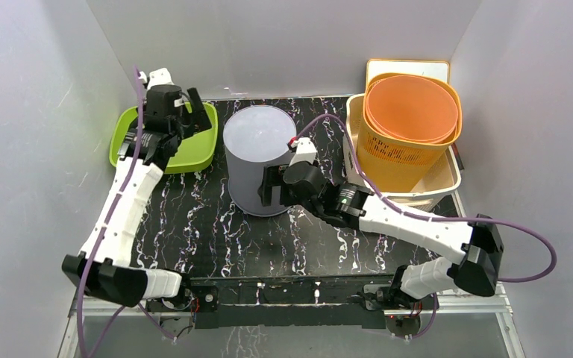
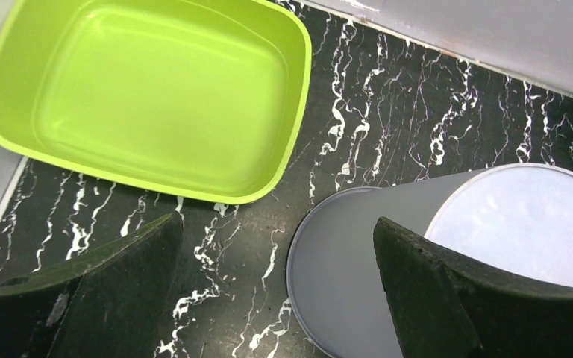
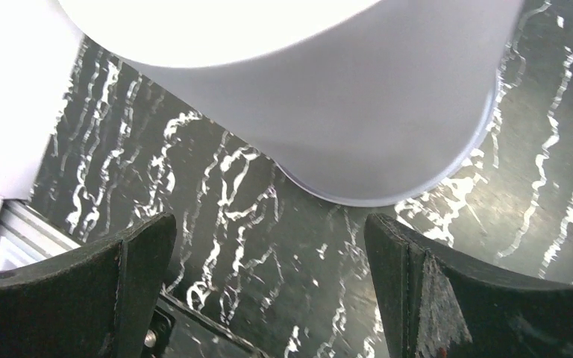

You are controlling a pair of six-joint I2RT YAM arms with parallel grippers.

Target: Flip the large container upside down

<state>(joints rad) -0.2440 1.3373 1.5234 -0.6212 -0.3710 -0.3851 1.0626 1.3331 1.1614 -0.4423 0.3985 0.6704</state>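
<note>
Large container [image 1: 257, 160] stands at the centre of the overhead frame on the black marbled table [image 1: 194, 231]. A flat, closed grey face is turned up and its wider lipped edge is down on the surface. From that I judge it already rests mouth-down, so the turning itself looks done, though I cannot see inside to be certain. My right gripper [image 1: 270, 186] sits low by its lower-right side in that view, jaws spread fully wide and holding nothing. The wrist view shows the grey wall just ahead of my fingers, not between them. My left gripper [image 1: 188, 112] hovers at the upper left over the green tray [image 1: 198, 156], jaws equally wide and empty. What seems left is only to draw both arms clear without nudging it.
</note>
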